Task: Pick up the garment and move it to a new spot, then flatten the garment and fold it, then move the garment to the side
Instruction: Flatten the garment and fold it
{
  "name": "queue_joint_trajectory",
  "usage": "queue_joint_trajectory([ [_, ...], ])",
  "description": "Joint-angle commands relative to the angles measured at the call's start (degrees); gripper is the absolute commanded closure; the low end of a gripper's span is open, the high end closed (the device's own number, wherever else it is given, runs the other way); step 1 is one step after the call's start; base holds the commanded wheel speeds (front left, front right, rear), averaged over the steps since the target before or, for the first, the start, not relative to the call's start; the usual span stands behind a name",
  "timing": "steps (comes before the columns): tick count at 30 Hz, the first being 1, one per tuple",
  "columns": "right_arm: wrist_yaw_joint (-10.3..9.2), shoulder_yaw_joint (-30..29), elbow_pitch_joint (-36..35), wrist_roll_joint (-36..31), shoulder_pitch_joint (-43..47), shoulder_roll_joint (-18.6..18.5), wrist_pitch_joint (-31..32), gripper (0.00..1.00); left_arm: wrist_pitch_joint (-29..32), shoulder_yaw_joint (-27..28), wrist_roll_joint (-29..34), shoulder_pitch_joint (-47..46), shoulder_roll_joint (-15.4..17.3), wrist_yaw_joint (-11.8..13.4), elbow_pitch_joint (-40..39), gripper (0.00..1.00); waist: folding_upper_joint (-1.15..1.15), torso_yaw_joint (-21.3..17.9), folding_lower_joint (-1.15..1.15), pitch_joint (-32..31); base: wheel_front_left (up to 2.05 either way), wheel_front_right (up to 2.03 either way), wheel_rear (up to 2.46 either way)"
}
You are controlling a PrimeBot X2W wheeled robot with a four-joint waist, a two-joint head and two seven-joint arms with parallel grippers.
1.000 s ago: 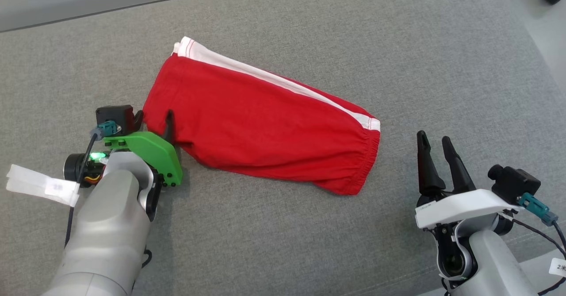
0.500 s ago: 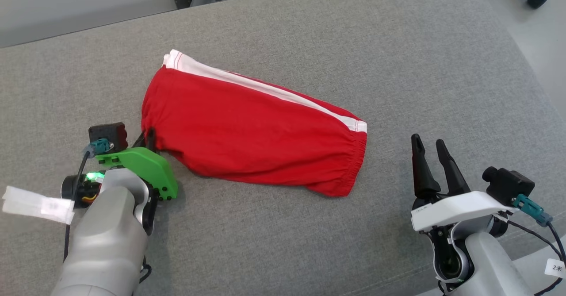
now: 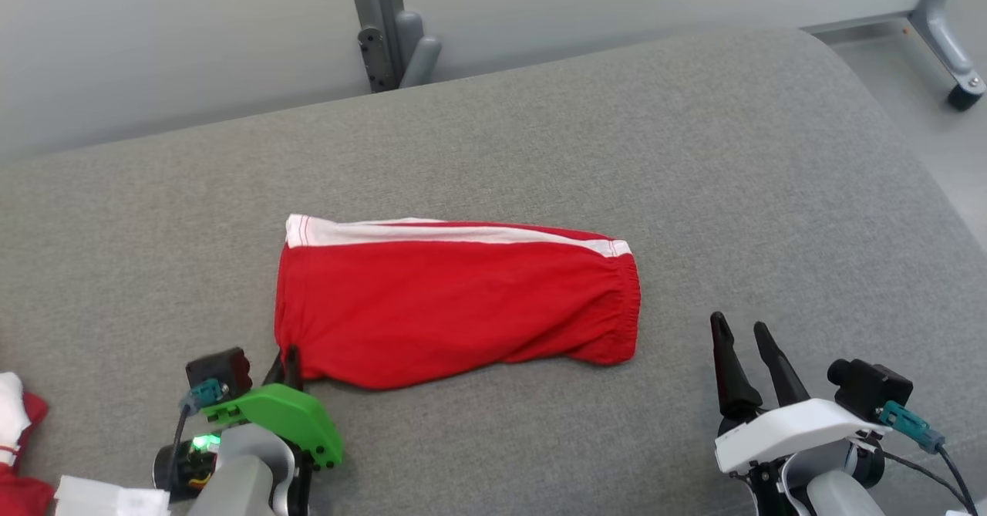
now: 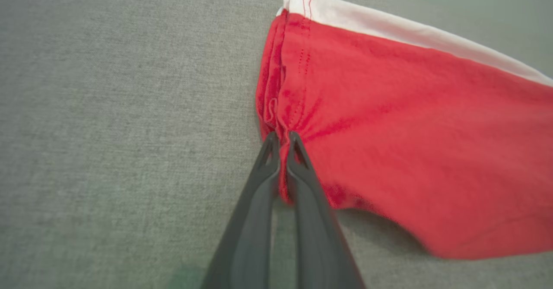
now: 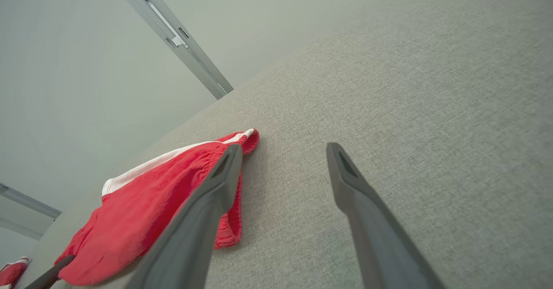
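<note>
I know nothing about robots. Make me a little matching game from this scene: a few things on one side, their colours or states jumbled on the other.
Things:
1. left end effector
2. right end effector
3. garment
4. stripe

States:
A. white
B. open, holding nothing
C. red, lying on the grey cushion
D. shut on the garment's hem

Pairs: 1-D, 2-B, 3-C, 4-A
</note>
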Motion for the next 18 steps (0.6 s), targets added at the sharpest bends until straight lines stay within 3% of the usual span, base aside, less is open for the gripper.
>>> queue_joint_trajectory([
  [1, 0.00, -0.1, 0.2, -0.7, 1.1, -0.2, -0.2, 0.00, 0.0, 0.0, 0.5, 2.6, -0.3, 0.6, -1.5, 1.00, 0.00, 3.5, 0.00, -3.5, 0.00, 0.00, 0.00],
  [7, 0.00, -0.5, 0.1, -1.4, 1.9, -0.2, -0.2, 0.00, 0.0, 0.3, 1.6, 7.4, -0.6, 1.9, -6.4, 1.00, 0.00, 5.0, 0.00, -4.0, 0.00, 0.00, 0.00],
  [8, 0.00, -0.5, 0.1, -1.5, 1.9, -0.2, -0.2, 0.00, 0.0, 0.3, 1.9, 8.1, -0.6, 2.0, -7.3, 0.76, 0.00, 5.2, 0.00, -3.9, 0.00, 0.00, 0.00],
  [9, 0.00, -0.5, 0.1, -1.7, 1.8, -0.2, -0.2, 0.00, 0.0, 0.4, 2.2, 8.7, -0.7, 2.1, -8.1, 0.16, 0.00, 5.4, 0.00, -3.9, 0.00, 0.00, 0.00],
  [10, 0.00, -0.6, 0.1, -1.9, 1.7, -0.2, -0.2, 0.00, 0.0, 0.5, 2.5, 9.4, -0.7, 2.3, -8.9, 0.00, 0.00, 5.5, 0.00, -3.8, 0.00, 0.00, 0.00],
  [18, 0.00, 0.7, 1.8, -3.8, -2.3, -0.8, -0.2, 0.00, 0.0, 0.6, 7.1, 12.4, -0.9, 4.1, -16.9, 0.00, 0.00, 8.5, 0.00, -1.6, 0.00, 0.00, 0.00],
])
